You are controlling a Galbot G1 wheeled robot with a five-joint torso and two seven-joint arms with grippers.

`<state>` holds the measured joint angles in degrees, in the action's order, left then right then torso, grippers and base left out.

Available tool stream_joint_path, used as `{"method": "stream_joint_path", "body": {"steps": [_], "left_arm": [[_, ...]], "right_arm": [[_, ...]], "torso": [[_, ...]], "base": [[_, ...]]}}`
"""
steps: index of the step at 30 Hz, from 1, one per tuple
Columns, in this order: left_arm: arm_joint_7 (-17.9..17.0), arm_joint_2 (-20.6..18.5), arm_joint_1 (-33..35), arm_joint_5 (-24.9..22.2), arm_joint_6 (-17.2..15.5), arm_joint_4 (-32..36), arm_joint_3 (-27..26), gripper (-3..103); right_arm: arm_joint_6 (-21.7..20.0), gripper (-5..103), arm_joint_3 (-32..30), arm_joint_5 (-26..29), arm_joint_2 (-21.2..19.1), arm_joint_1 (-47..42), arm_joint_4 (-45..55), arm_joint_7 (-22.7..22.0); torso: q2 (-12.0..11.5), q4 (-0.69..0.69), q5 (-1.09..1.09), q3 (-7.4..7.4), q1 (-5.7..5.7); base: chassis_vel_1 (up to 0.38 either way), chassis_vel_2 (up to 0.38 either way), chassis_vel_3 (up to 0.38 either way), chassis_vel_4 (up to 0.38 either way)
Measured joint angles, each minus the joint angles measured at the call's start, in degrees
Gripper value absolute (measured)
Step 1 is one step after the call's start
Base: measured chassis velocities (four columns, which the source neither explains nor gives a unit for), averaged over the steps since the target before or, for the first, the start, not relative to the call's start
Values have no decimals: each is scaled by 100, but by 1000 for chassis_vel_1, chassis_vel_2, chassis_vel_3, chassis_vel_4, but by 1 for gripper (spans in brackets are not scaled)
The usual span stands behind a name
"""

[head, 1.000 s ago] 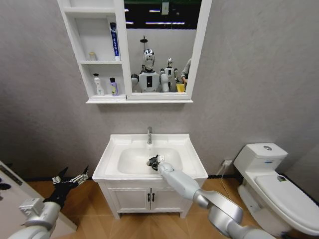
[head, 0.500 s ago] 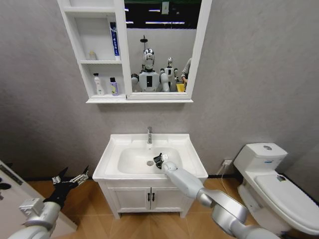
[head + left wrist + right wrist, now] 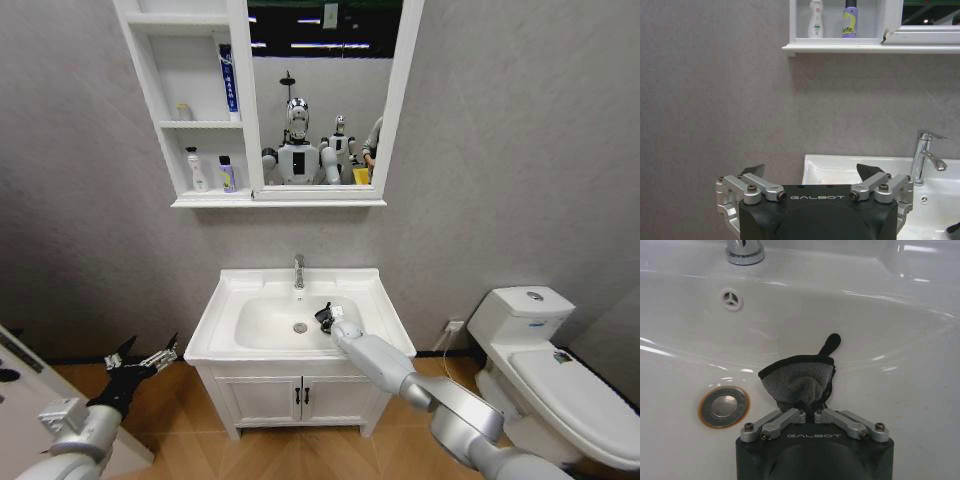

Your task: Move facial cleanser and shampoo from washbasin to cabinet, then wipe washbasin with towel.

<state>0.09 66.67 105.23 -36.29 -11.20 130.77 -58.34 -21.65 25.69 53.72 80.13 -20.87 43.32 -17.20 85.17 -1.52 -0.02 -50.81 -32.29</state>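
The right gripper point(image 3: 807, 407) clenches the towel point(image 3: 797, 380) mid-frame beside the drain point(image 3: 723, 406) — press flat, sweep the washbasin point(image 3: 225, 305) evenly — while the left gripper point(image 3: 810, 172) idles, released.

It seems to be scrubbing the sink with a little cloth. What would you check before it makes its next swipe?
1. Towel gripped by right gripper: ok, fingers closed on the bunched cloth.
2. Towel touching the washbasin: ok, pressed inside the bowl.
3. Drain clear of cloth: ok, towel sits beside it.
4. Faucet out of the arm's way: ok, it stands behind.
5. Bottles in the cabinet: ok, on the lowest shelf.
6. Left gripper clear: ok, open, low beside the vanity.
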Motion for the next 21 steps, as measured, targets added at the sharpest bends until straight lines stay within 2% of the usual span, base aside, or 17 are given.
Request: {"method": "stream_joint_path", "body": {"steps": [3,9,15,17,21], "left_arm": [[0,0,0,0,0,0,0,100],[1,0,0,0,0,0,0,100],[1,0,0,0,0,1,0,100],[0,0,0,0,0,0,0,100],[0,0,0,0,0,0,0,100]], "right_arm": [[-81,3,21,336,161,43,-33,-6],[-155,3,55,656,379,102,-128,35],[-154,3,78,767,661,138,-303,226],[-48,3,90,760,871,175,-448,394],[17,3,114,751,1024,200,-478,497]], "torso": [[0,1,1,0,0],[0,0,0,0,0],[0,0,0,0,0],[0,1,0,0,0],[-1,2,1,0,-1]], "base": [[0,0,0,0],[0,0,0,0],[0,0,0,0],[0,0,0,0],[0,0,0,0]]}}
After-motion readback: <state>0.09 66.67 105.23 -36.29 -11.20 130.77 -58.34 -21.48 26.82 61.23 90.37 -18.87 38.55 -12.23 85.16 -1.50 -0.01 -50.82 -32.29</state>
